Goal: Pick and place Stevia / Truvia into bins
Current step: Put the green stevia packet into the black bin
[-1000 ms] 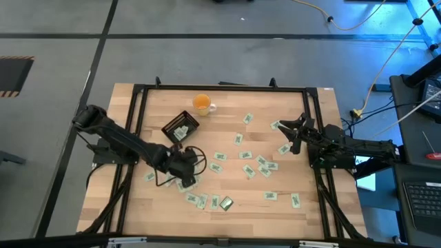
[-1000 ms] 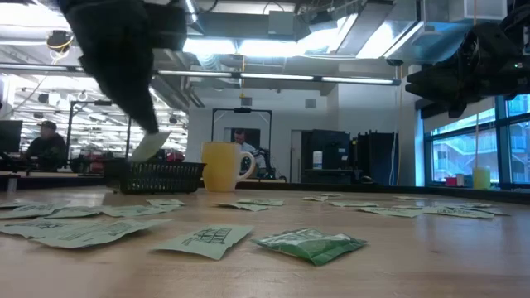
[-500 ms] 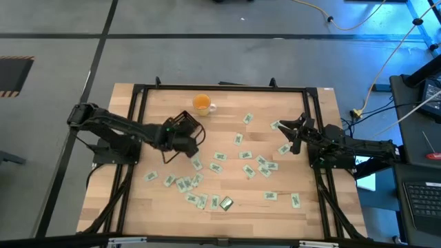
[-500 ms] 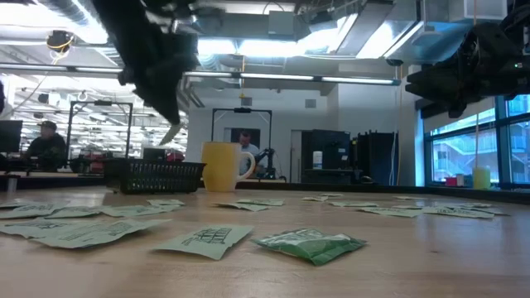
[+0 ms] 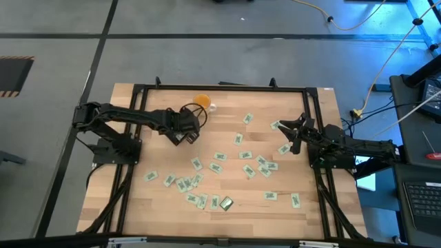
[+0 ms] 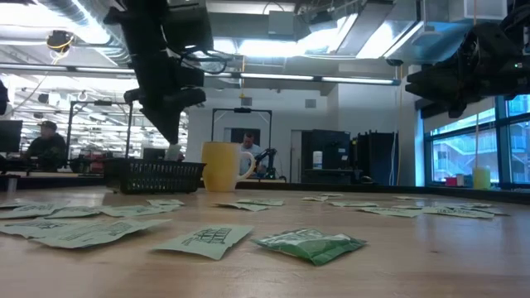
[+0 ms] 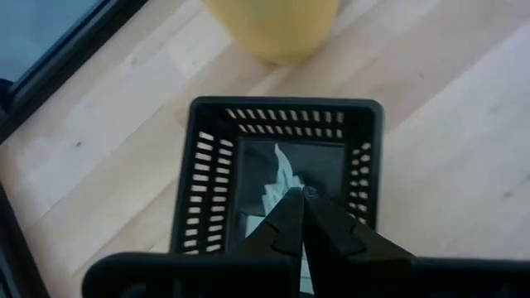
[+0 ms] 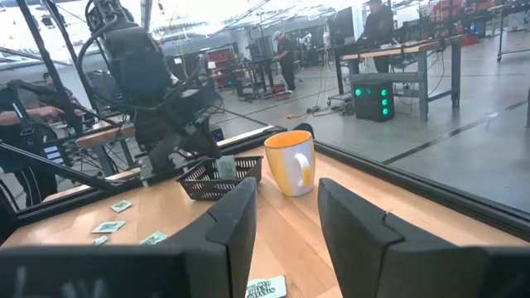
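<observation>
Sachet point(image 7: 280, 178) carried by the clenched left claw point(image 7: 303, 217) has been brought over the black tray point(image 7: 202, 170); release is judged next. Right claw point(image 8: 286, 219), spread open, waits near the desk's right edge.

My two arms were matte black, jointed, with looped dark cables at the left arm's point(image 5: 131, 118) wrist, picture's left.

Left claw point(image 5: 183, 132) over black tray point(image 5: 172, 130) beside orange cup point(image 5: 201, 102); sachets point(image 5: 227, 165) scattered; right claw point(image 5: 292, 132) at right edge
</observation>
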Robot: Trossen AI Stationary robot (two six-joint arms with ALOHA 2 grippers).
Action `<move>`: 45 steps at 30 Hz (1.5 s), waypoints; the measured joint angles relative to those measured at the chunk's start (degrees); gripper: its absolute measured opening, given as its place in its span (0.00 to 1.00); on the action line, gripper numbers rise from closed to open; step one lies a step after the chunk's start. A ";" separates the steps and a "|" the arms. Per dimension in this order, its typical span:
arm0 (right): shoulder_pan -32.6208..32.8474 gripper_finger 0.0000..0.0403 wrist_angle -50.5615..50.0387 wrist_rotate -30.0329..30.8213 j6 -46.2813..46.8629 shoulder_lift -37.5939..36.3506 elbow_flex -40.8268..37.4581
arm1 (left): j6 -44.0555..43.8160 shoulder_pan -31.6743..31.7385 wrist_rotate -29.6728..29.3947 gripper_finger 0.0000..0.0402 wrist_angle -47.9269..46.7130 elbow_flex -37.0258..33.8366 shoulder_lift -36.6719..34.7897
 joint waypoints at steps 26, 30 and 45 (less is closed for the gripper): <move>-0.02 0.33 0.02 0.01 -0.02 -0.02 0.00 | 2.58 3.39 9.54 0.02 1.12 0.09 8.65; 0.00 0.33 0.02 0.01 -0.02 -0.02 0.00 | 2.58 3.07 9.23 0.07 2.27 0.09 7.30; 0.00 0.33 0.03 0.02 -0.02 -0.02 0.00 | 0.90 -3.69 9.38 0.19 1.57 0.09 -4.13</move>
